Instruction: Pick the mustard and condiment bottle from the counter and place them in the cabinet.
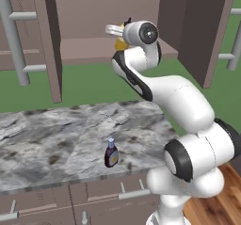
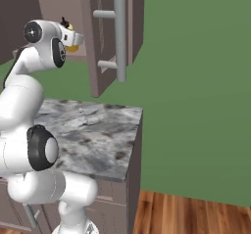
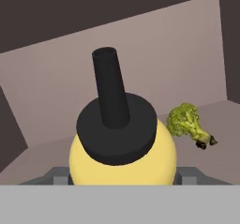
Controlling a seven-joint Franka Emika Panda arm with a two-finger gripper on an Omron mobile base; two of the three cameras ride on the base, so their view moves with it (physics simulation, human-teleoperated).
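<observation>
The mustard (image 3: 123,157), a yellow squeeze bottle with a black nozzle, sits upright between my gripper's (image 3: 123,177) fingers, which are shut on its body. In the left base view the gripper (image 1: 118,35) holds the mustard (image 1: 121,44) high up at the open cabinet (image 1: 89,47), just above its shelf. From the right, the mustard (image 2: 72,45) peeks out past the hand (image 2: 73,36). The condiment bottle (image 1: 111,153), dark brown with a pale cap, stands upright on the counter (image 1: 56,139) near its front edge, far below the gripper.
A piece of broccoli (image 3: 188,122) lies on the cabinet shelf to the right of the mustard. Open cabinet doors (image 1: 49,40) (image 1: 207,31) flank the arm on both sides. The counter (image 2: 98,130) ends at the right, with wood floor (image 2: 196,213) beyond.
</observation>
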